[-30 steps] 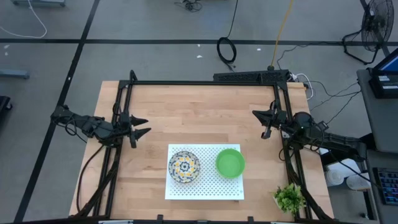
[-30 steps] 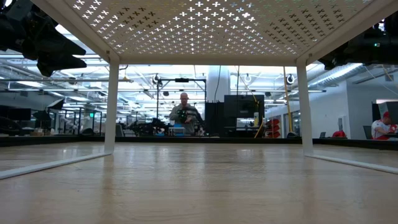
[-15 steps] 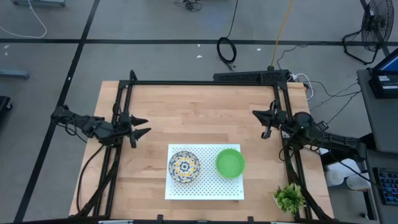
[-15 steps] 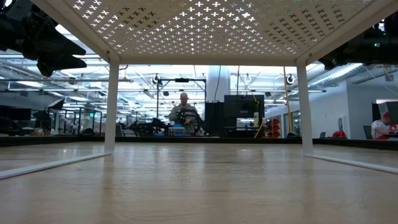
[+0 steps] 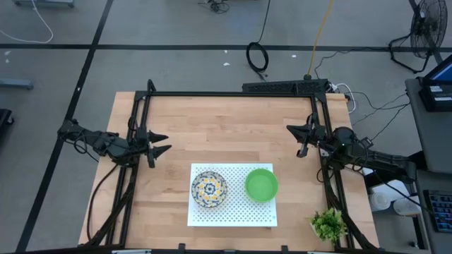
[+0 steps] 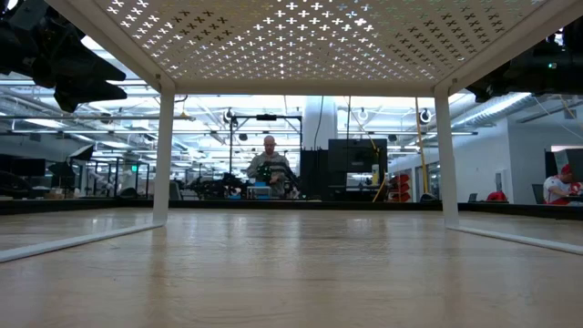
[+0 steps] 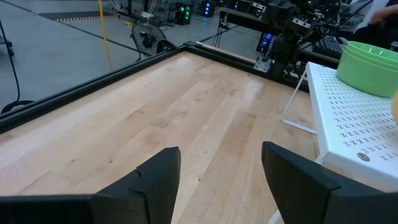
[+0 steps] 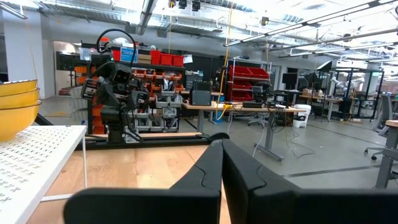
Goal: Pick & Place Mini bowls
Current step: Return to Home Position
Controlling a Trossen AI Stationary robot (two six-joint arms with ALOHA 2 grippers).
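Note:
A white perforated rack (image 5: 233, 215) stands on its legs (image 6: 164, 155) near the table's front edge. On its top sit a white bowl with a blue-and-yellow pattern (image 5: 209, 189) at the left and a bright green bowl (image 5: 261, 185) at the right. The right wrist view shows the patterned one as a stack with yellow outsides (image 8: 15, 106). My left gripper (image 5: 161, 144) hovers open at the table's left side, pointing right, with nothing between its fingers (image 7: 221, 155). My right gripper (image 5: 300, 140) hovers shut at the right side, its fingers together (image 8: 222, 144).
A small leafy plant (image 5: 329, 224) stands at the near right corner. A black frame (image 5: 233, 92) runs along the table's far edge and sides. Bare wood lies between the two grippers and behind the rack. A person (image 6: 271, 164) stands in the room beyond.

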